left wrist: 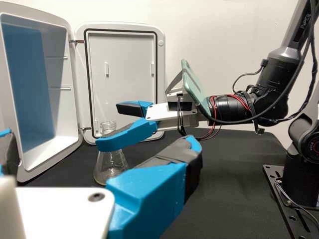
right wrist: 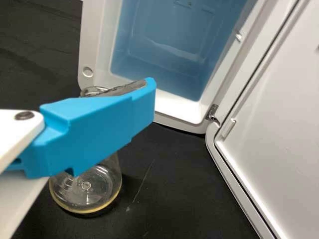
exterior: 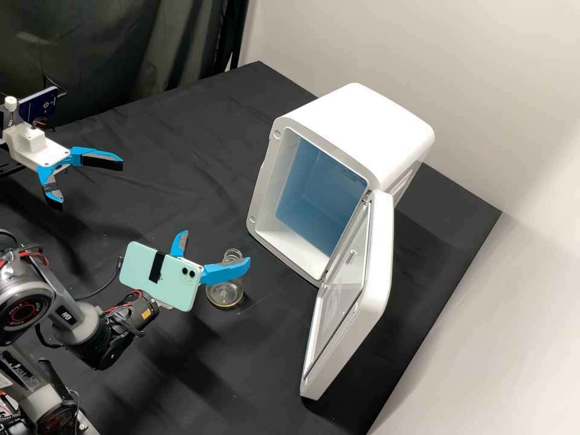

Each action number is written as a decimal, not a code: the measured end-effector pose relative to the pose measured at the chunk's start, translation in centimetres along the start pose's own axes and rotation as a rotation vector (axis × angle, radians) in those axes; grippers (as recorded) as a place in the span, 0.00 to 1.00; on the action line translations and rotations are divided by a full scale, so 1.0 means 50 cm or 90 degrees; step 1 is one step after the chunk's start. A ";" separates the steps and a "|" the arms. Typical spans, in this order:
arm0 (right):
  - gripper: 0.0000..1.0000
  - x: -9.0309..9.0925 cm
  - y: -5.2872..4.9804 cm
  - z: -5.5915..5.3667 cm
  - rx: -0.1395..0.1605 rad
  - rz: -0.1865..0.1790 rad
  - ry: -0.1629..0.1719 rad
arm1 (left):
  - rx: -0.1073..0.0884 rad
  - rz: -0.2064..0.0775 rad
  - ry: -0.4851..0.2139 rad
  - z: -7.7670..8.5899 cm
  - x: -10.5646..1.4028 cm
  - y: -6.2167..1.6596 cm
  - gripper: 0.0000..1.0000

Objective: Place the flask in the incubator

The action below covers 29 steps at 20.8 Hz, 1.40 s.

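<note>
Left wrist view shows the right gripper [left wrist: 107, 126] with its fingers apart, not yet around the neck of the flask [left wrist: 109, 167], which stands upright on the bench [exterior: 181, 151] just in front of the open incubator [exterior: 362, 127]. The grip will likely go best if the fingers close squarely on the neck below the rim, then lift straight so the base clears the incubator's lower lip and the door [exterior: 362, 290]. The left gripper [exterior: 90, 184], also spread and holding nothing, hangs well apart.
</note>
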 end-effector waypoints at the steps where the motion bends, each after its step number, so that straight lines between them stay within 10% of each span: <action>1: 1.00 0.000 -0.001 -0.001 -0.005 -0.003 0.003 | 0.000 0.000 0.000 0.000 0.000 0.000 1.00; 9: 1.00 0.006 -0.018 0.037 0.011 -0.033 -0.060 | 0.000 0.000 0.000 0.000 0.000 0.000 1.00; 16: 1.00 0.010 -0.011 0.086 0.070 -0.018 -0.136 | 0.000 0.000 0.000 0.000 0.000 0.000 1.00; 29: 1.00 0.012 -0.003 0.108 0.096 -0.011 -0.149 | 0.002 0.007 -0.002 0.002 -0.001 0.004 1.00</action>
